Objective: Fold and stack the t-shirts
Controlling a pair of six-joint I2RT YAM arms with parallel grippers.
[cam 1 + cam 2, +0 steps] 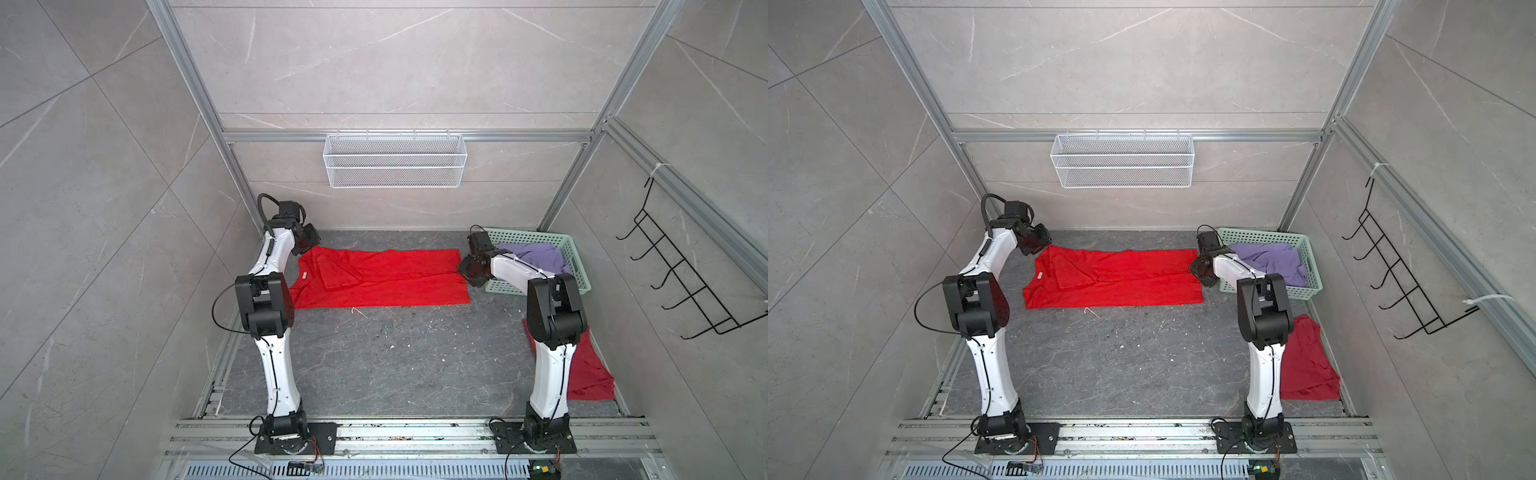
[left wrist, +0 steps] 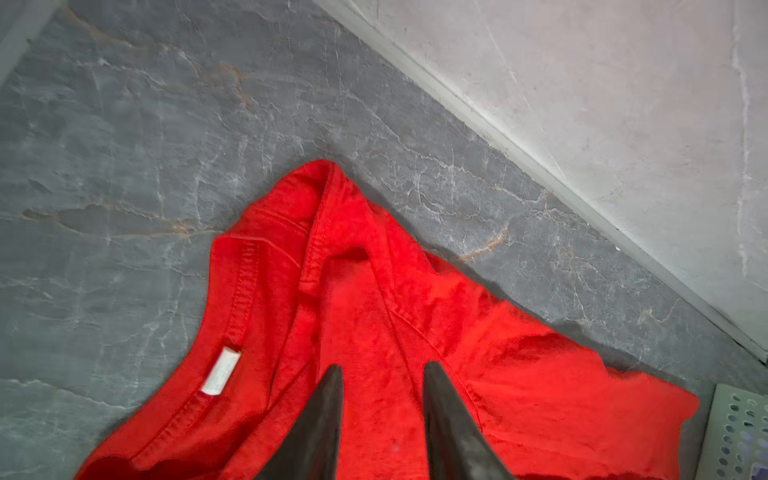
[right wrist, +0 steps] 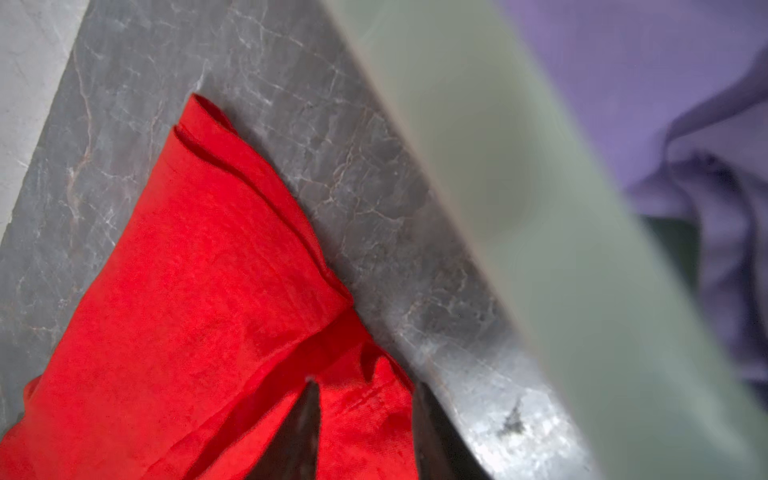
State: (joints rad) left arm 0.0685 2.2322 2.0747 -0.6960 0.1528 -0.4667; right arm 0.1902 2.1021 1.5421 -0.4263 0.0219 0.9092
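Observation:
A bright red t-shirt lies folded lengthwise across the back of the table, its white neck label at the left end. My left gripper hovers at the collar end, jaws apart over flat cloth. At the hem end my right gripper stands open too, with rumpled red cloth under its tips. A lavender t-shirt is bunched in the mint-green basket. Partly hidden behind the right arm, a darker red t-shirt lies at the right edge.
The basket stands in the back right corner, close beside the right gripper. A white wire basket hangs on the back rail. A black hook rack hangs on the right wall. Bare grey tabletop stretches in front of the red shirt.

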